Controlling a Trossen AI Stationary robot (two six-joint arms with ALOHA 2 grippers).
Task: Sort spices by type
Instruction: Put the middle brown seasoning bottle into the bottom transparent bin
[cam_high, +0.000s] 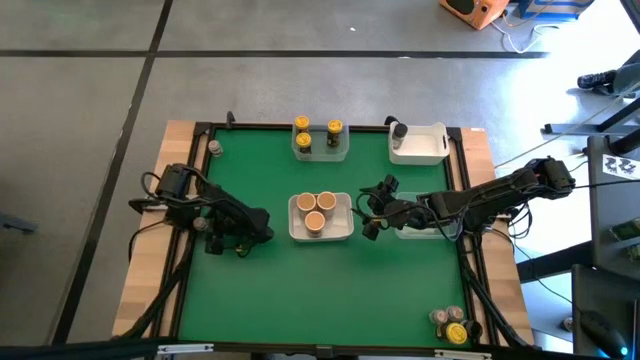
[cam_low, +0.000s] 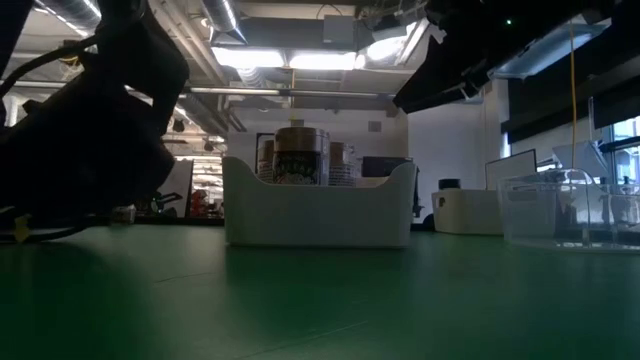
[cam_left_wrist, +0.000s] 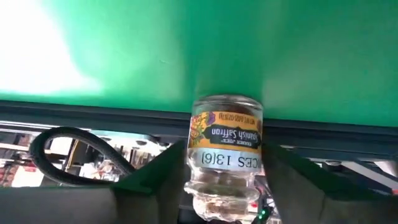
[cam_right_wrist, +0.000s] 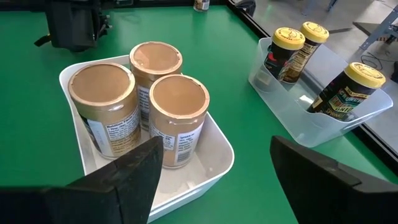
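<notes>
In the left wrist view, a small glass spice jar (cam_left_wrist: 225, 155) carries a yellow and dark label. The label appears upside down there. On it the words "Spanish Saffron" can be read, with a smaller line above them that seems to be "TRADER JOE'S". A white strip on the same jar shows part of a word ending in "CES" and the number "13(6)".

The tan-capped jars (cam_right_wrist: 155, 106) in the white tub and the yellow-capped jars (cam_right_wrist: 314, 68) in the clear tub also have printed labels, but their print is too small to read.
</notes>
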